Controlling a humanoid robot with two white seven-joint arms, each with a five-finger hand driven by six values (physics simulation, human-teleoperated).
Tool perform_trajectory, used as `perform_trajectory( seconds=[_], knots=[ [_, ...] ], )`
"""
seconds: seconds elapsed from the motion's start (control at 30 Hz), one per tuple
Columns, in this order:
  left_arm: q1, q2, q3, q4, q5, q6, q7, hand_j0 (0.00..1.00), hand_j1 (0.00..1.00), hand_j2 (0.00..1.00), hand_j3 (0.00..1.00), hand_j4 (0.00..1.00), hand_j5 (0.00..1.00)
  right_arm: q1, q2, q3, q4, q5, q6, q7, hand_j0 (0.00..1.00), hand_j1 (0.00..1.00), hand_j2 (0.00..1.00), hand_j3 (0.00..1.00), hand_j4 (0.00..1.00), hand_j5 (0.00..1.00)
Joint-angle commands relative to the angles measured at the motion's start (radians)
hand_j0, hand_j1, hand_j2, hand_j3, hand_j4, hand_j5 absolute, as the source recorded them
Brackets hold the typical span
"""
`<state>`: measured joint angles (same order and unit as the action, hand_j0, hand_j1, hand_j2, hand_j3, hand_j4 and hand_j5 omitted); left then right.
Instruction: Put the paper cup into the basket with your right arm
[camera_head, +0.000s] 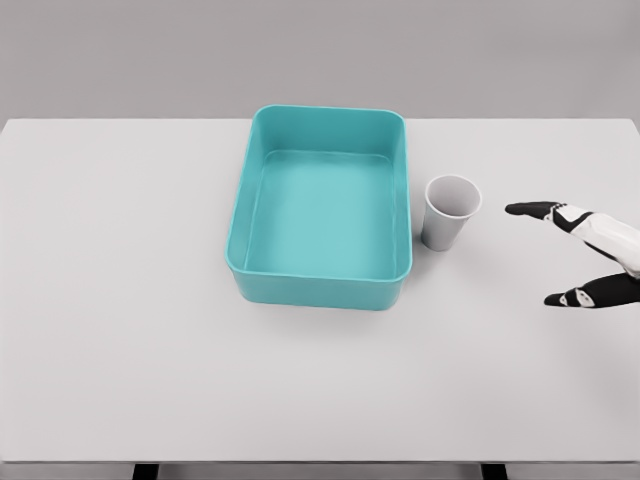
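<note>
1. A pale grey counter (130, 300) fills most of the head view, with a plain grey wall behind its far edge.
2. A turquoise basket (233, 225) sits on the counter in the middle from left to right, toward the back. It is a rectangular tub with rounded corners and a thick rim, open at the top, and nothing lies inside it.
3. The paper cup (447, 218) stands upright on the counter just beside the basket's right wall, near that wall's front half. It is white-grey, mouth up, wider at the rim than at the base. A narrow gap seems to separate it from the basket, though whether they touch cannot be told for sure.
4. The right hand (590, 255) comes in at the picture's right edge, to the right of the cup and apart from it. Only two dark-tipped fingers (535, 210) show, one higher and one lower, spread wide and pointing left toward the cup. They hold nothing.
5. The rest of the right arm is cut off by the frame edge.
</note>
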<state>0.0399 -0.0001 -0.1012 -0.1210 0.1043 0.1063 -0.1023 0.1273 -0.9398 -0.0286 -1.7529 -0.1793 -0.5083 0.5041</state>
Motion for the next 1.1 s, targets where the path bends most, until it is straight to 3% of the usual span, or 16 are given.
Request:
perform_trajectory(
  seconds=[0.0,0.03,0.1,0.23,0.3,0.37,0.47,0.63,0.73,0.77,1.07],
  knots=[
    [0.000,0.000,0.000,0.000,0.000,0.000,-0.001,1.00,1.00,1.00,1.00,1.00,1.00,0.000,0.004,0.004,0.001,0.000,0.016,0.001,1.00,1.00,1.00,1.00,1.00,1.00],
    [0.000,0.000,0.000,0.000,0.000,0.000,-0.001,1.00,1.00,1.00,1.00,1.00,1.00,-0.005,0.013,-0.004,0.001,0.004,0.047,-0.002,1.00,1.00,1.00,1.00,1.00,1.00],
    [0.000,0.000,0.000,0.000,0.000,0.000,-0.001,1.00,1.00,1.00,1.00,1.00,1.00,-0.061,0.104,-0.007,0.010,0.038,0.077,0.001,1.00,1.00,1.00,1.00,1.00,1.00],
    [0.000,0.000,0.000,0.000,0.000,0.000,-0.001,1.00,1.00,1.00,1.00,1.00,1.00,-0.187,0.226,-0.011,0.041,0.032,0.310,0.107,1.00,1.00,1.00,1.00,1.00,1.00],
    [0.000,0.000,0.000,0.000,0.000,0.000,-0.001,1.00,1.00,1.00,1.00,1.00,1.00,-0.221,0.239,-0.011,0.090,-0.064,0.410,0.107,1.00,1.00,1.00,1.00,1.00,1.00],
    [0.000,0.000,0.000,0.001,0.000,0.000,0.001,1.00,1.00,1.00,1.00,1.00,1.00,-0.258,0.242,-0.002,0.165,-0.132,0.444,0.107,1.00,1.00,1.00,1.00,1.00,1.00],
    [0.000,0.000,0.000,0.000,0.000,0.000,0.001,1.00,1.00,1.00,1.00,1.00,1.00,-0.261,0.248,-0.007,0.199,-0.137,0.452,0.107,1.00,1.00,1.00,1.00,1.00,1.00],
    [0.000,0.000,0.000,0.000,0.000,0.000,0.001,1.00,1.00,1.00,1.00,1.00,1.00,-0.259,0.397,-0.065,0.210,-0.192,0.375,0.107,1.00,1.00,1.00,1.00,1.00,1.00],
    [0.000,0.000,0.000,0.001,0.000,0.000,-0.001,1.00,1.00,1.00,1.00,1.00,1.00,-0.261,0.478,-0.079,0.312,-0.266,0.369,0.107,1.00,1.00,1.00,1.00,1.00,1.00],
    [0.000,0.000,0.000,0.000,0.000,0.000,-0.001,1.00,1.00,1.00,1.00,1.00,1.00,-0.261,0.490,-0.074,0.314,-0.266,0.369,0.107,1.00,1.00,1.00,1.00,1.00,1.00],
    [0.000,0.000,0.000,0.000,0.000,0.000,0.001,1.00,1.00,1.00,1.00,1.00,1.00,-0.293,0.493,-0.002,0.458,-0.250,0.372,0.107,1.00,1.00,1.00,1.00,1.00,1.00]
  ],
)
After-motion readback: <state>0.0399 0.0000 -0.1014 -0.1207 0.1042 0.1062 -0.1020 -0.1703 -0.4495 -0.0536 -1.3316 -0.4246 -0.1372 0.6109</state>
